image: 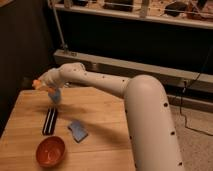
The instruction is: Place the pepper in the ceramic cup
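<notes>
The orange pepper [38, 84] shows as a small orange end at the tip of my arm, at the far left above the wooden table [105, 125]. My gripper [44, 86] holds it there, right above the pale-blue ceramic cup [55, 96]. The cup stands near the table's back left and is partly hidden by my wrist. Most of the pepper is hidden by the gripper. My white arm reaches in from the right across the table.
A black bar [49, 121] lies on the table's left side. A flat blue block [77, 131] lies near the middle. A round orange bowl [50, 151] sits at the front left. A dark shelf unit stands behind the table.
</notes>
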